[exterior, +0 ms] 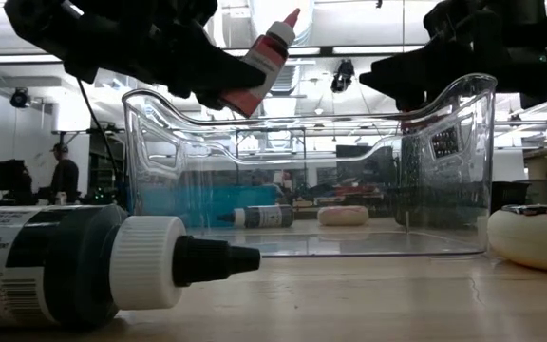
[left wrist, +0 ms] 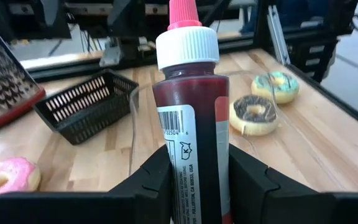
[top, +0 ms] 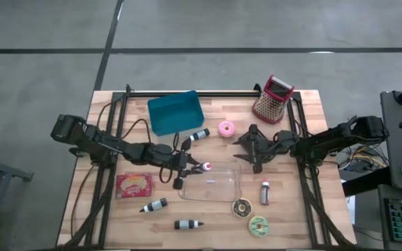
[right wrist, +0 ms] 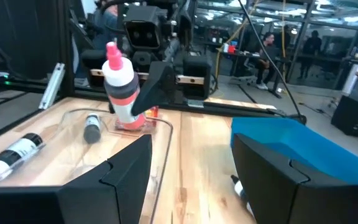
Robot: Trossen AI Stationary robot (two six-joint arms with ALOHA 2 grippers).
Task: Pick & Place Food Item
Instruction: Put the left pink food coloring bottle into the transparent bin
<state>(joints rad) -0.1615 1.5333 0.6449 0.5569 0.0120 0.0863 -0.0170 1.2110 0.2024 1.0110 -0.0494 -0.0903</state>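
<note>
A: The left gripper [top: 187, 166] is clamping the red bottle [left wrist: 194, 134] across its label, fingers closed on the body, and is holding it in the air over the left edge of the clear container [top: 211, 183].

B: How is it handling?

A: Probably light and rigid, though the plastic looks smooth (possibly slippery). Gripping mid-body, below the white cap [left wrist: 187, 46], is looking sensible, since the pink nozzle seems too narrow to hold.

B: And the other arm?

A: The right gripper [top: 251, 146] is waiting to the right, fingers spread and empty.
</note>
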